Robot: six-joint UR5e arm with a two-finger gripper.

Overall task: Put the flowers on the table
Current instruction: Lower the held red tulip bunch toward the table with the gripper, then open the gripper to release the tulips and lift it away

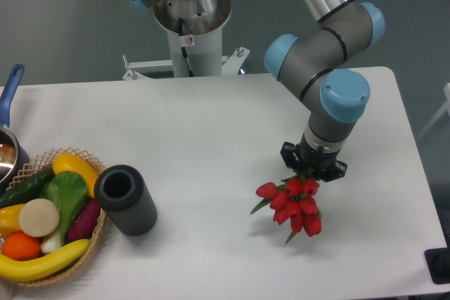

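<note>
The flowers [294, 205], a small bunch of red tulips with green leaves, hang from under my gripper [309, 171] at the right of the white table [211, 124]. The buds point toward the table's front. The stems go up under the gripper's black body, so the fingers are hidden. The gripper appears shut on the stems. I cannot tell whether the buds touch the tabletop.
A dark grey cylinder [126, 199] stands upright at the front left. A wicker basket [77, 156] of vegetables and fruit sits at the left edge. A pot with a blue handle [10, 86] is at the far left. The arm's base [190, 26] stands behind the table.
</note>
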